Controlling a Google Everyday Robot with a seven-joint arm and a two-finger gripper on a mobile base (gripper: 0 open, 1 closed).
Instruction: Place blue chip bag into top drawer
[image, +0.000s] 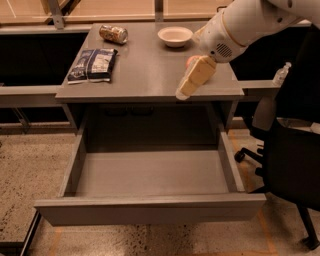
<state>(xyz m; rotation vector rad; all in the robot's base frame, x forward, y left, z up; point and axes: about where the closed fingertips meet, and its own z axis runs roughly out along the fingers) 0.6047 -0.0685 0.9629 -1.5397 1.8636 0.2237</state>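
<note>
- The blue chip bag (92, 65) lies flat on the left side of the worktop (145, 70), near the left edge. Nothing rests on it, so it looks reachable from above.
- The top drawer (150, 210) is pulled fully out below the worktop and its floor is bare. It appears ready to receive the bag with no opening step left.
- The tool (186, 89) hangs over the right front part of the worktop, angled down and to the left, well apart from the bag. It is released, fully open. It carries nothing that I can see.
- My judgement is that the grasp is not yet made and the arm must cross leftward to the bag.
- Count on the worktop: one bag, one can (113, 34) lying on its side at the back left, one bowl (175, 36) at the back, and one reddish fruit (190, 61), mostly hidden behind the tool.
- Beyond the worktop: one dark chair (295, 150) at the right and one clear bottle (282, 75) on a side ledge.
</note>
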